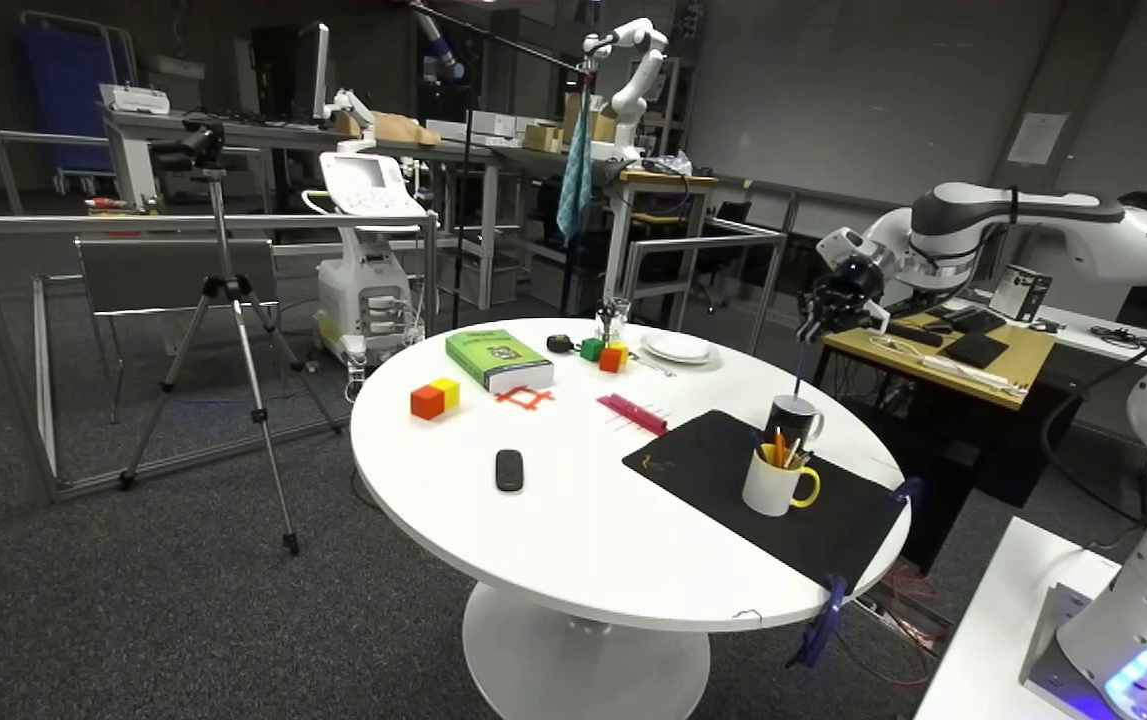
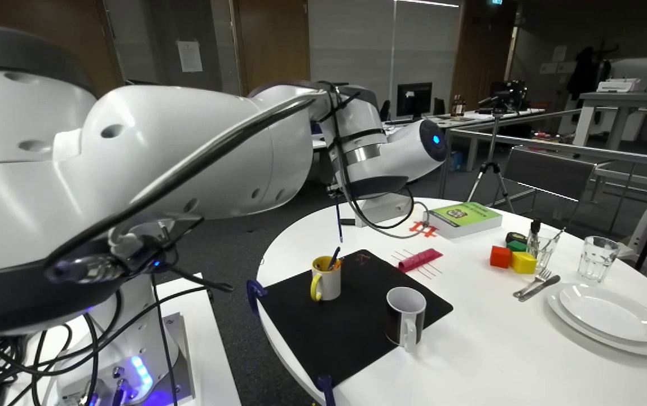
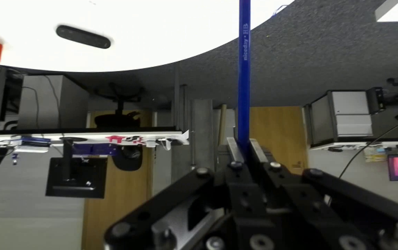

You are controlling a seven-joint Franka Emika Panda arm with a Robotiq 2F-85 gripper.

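A black, two-fingered metal gripper (image 3: 243, 142) is pinching a slim, straight, glossy blue pencil (image 3: 244, 83), stamped "niceday • HB", near its upper end, the jaws standing narrow with only the shaft between them. The pencil is hanging almost upright in mid-air over the round white tabletop (image 1: 583, 540). In an exterior view its lower end is lining up with the rim of a black ceramic mug (image 1: 790, 420) with a white interior; in an exterior view it is showing just above a white ceramic mug (image 2: 328, 283) with a yellow lining and handle, which is holding pens (image 2: 334, 257) and standing on a flat black mat (image 2: 351, 324). The angles are not settling what is lying directly beneath.

By its look, the pencil is weighing very little and is probably asking for only a light squeeze on its stiff shaft. Its smooth lacquer is likely offering little friction, and a hold so close to the end is leaving a long free length that could be pivoting in the jaws at a knock. A grip nearer the middle would probably be steadying it better. Any lead point at the lower tip, too small to make out, would be the fragile part.
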